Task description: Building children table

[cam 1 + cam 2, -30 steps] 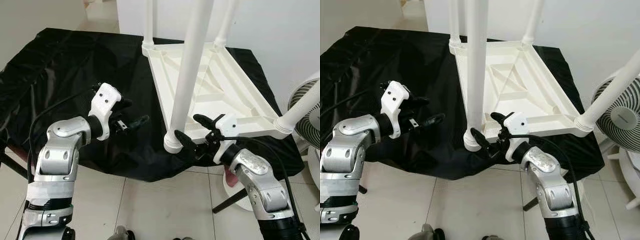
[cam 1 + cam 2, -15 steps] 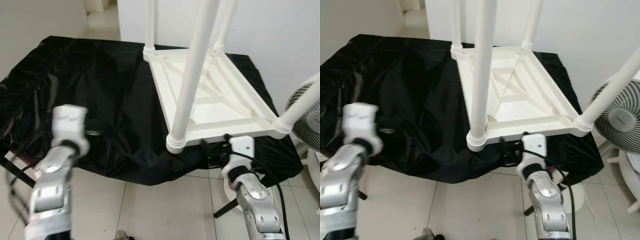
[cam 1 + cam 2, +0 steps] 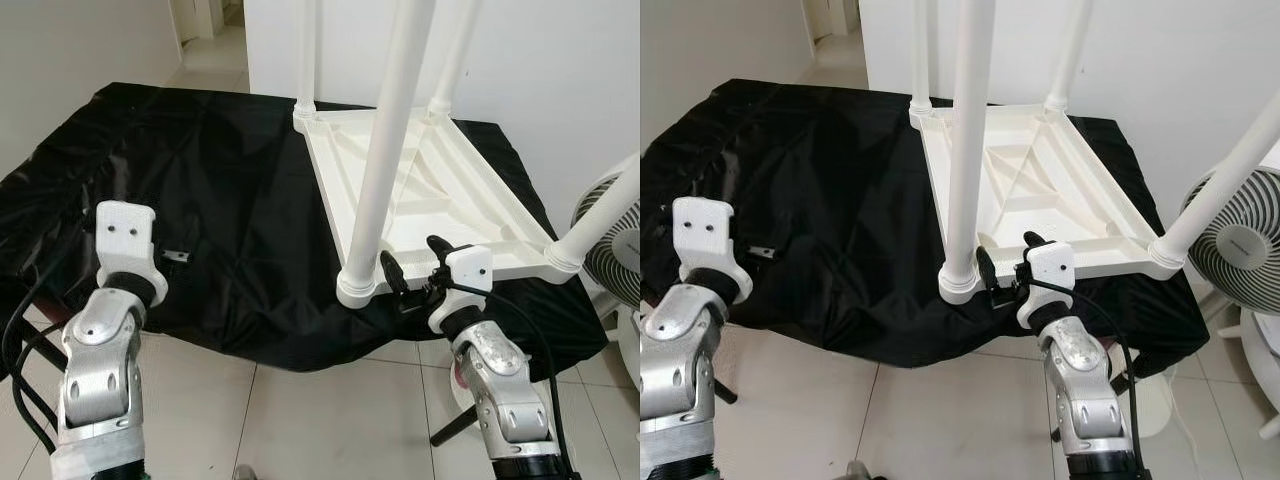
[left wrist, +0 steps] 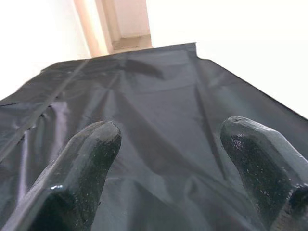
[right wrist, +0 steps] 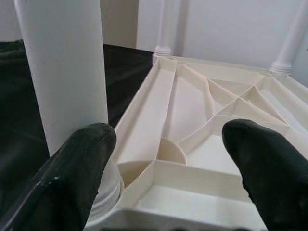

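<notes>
Resting upside down on crinkled black cloth (image 3: 220,200), ribbed white plastic table (image 3: 440,200) faces spread-fingered right gripper (image 3: 412,275); left gripper (image 4: 168,159) seemingly spread.

Table top (image 3: 440,190) and its legs (image 3: 385,150): plain cream-white plastic, no pattern; it sits on a glossy black cloth (image 3: 180,190). Both arms silver with white wrist housings; left gripper (image 4: 168,159) and right gripper (image 5: 168,159) fingers matte black. Floor (image 3: 330,420) is off-white tile with darker grout lines, walls (image 3: 560,70) white, fan (image 3: 1245,235) white with a grey grille.
</notes>
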`<state>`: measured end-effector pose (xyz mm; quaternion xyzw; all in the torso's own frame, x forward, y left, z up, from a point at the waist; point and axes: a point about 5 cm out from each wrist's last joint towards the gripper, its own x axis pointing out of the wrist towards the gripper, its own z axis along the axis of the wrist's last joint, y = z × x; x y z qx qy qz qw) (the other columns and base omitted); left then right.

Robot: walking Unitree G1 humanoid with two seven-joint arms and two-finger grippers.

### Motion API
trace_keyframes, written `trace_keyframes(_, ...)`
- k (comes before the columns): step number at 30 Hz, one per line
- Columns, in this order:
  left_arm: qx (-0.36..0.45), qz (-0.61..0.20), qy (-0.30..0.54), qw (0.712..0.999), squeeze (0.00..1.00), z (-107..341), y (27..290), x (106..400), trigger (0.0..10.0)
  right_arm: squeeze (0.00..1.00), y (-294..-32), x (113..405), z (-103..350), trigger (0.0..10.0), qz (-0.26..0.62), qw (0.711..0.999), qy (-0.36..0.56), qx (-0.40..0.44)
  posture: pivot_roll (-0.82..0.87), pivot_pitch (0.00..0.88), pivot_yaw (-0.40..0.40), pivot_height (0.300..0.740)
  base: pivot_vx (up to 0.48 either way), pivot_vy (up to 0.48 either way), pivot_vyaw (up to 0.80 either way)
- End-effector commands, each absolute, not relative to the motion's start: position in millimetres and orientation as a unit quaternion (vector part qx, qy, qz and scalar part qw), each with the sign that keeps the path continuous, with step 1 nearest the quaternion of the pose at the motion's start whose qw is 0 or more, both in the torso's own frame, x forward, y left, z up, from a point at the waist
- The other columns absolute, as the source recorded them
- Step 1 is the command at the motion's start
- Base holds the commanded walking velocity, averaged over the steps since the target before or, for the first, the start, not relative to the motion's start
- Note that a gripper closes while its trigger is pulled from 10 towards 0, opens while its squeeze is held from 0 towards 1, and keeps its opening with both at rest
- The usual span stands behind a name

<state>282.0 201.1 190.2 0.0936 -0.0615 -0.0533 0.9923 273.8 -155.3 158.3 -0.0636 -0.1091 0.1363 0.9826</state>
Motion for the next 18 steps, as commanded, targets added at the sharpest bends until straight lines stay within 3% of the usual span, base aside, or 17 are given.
trace_keyframes(1,0.097,-0.018,-0.071,0.993,0.0,190.8,202.8,279.6,10.0,0.0,-155.7,271.0,148.3,10.0,0.126,0.985,-0.096,-0.068,-0.04,0.0,0.01,0.74,0.0,0.0,0.0)
trace_keyframes(7,0.075,-0.011,-0.036,0.996,0.0,175.9,199.2,270.8,10.0,0.0,-171.1,260.3,136.2,10.0,0.028,0.991,-0.078,-0.1,-0.05,0.0,-0.003,0.74,0.0,0.0,0.0)
trace_keyframes(18,0.11,-0.019,-0.046,0.993,0.0,174.7,194.2,272.6,10.0,0.0,-174.1,263.6,151.5,10.0,0.046,0.987,-0.094,-0.118,-0.08,0.011,-0.009,0.74,0.0,0.0,0.0)
